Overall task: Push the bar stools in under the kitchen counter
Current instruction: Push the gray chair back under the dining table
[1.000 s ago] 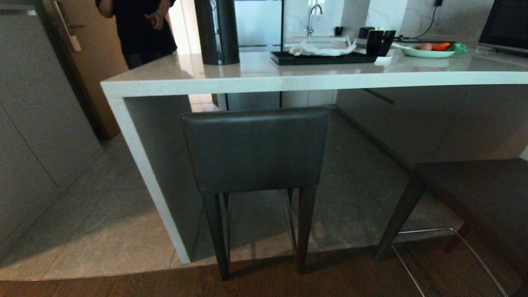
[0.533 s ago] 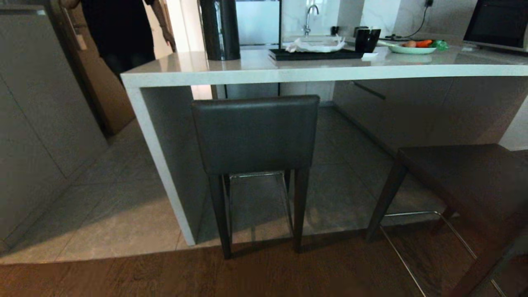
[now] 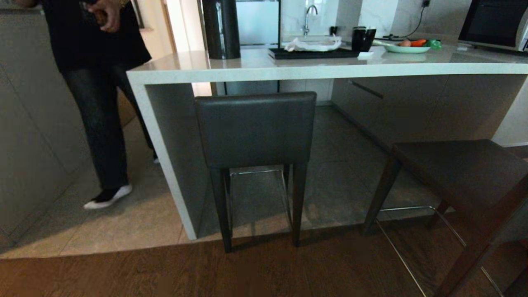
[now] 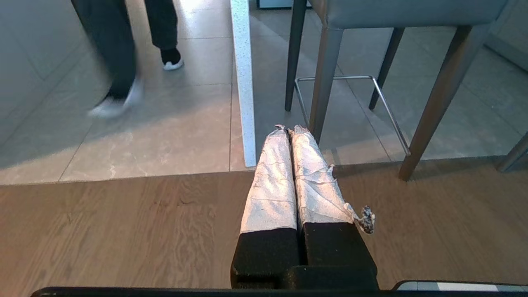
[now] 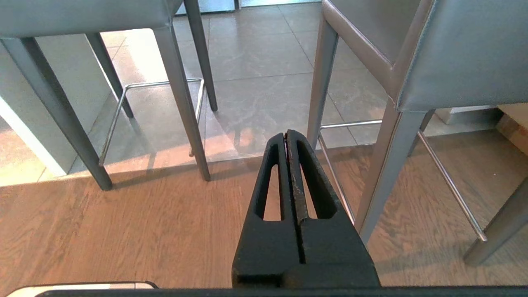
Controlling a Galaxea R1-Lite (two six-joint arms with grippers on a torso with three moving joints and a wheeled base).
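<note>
Backed off since a second ago, with a person [image 3: 95, 82] stepped in at ten o'clock. One bar stool [image 3: 255, 130] tucked under the kitchen counter [image 3: 288, 70] at twelve o'clock; second bar stool [image 3: 458, 173] pulled out at three o'clock. Left gripper [image 4: 288, 128] pressed together, empty, low over the floor. Right gripper [image 5: 286, 134] likewise pressed together, between the stools.

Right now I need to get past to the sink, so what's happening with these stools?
Nothing is being handled. One bar stool sits tucked under the kitchen counter; the other stool, on the robot's right, stands clear of it, not yet pushed in. The left gripper and right gripper are both shut, low over the wooden floor, touching neither stool. A person stands by the counter's end.
</note>
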